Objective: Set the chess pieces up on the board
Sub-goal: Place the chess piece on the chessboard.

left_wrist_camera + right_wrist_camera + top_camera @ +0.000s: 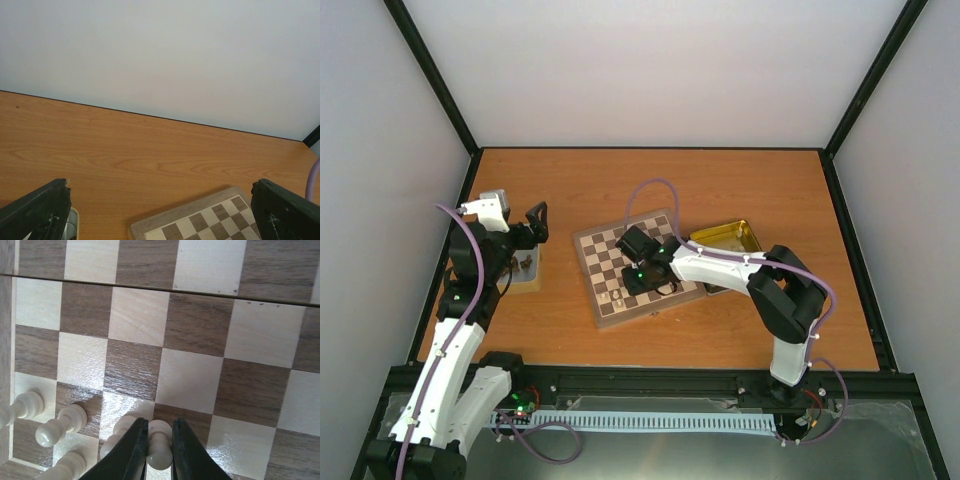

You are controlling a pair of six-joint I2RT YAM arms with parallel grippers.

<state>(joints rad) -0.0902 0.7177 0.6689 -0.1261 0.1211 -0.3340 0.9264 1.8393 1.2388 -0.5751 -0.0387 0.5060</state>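
Observation:
The board (605,250) lies mid-table, slightly turned. My right gripper (632,288) hangs over its near left part. In the right wrist view the gripper (160,432) is shut on a cream-white pawn (161,440), held upright just over a dark square. Four more cream chessmen (60,426) stand beside it at the board's edge, and one (120,432) of them is close against the left finger. My left gripper (535,225) is open and empty, raised left of the board. Its fingers (40,210) frame bare table and a board corner (200,225).
A silver tray (527,270) with dark brown chessmen sits under the left arm; its rim shows in the left wrist view (73,222). A square gold tin (725,238) lies right of the board, partly under the right arm. White walls enclose the table.

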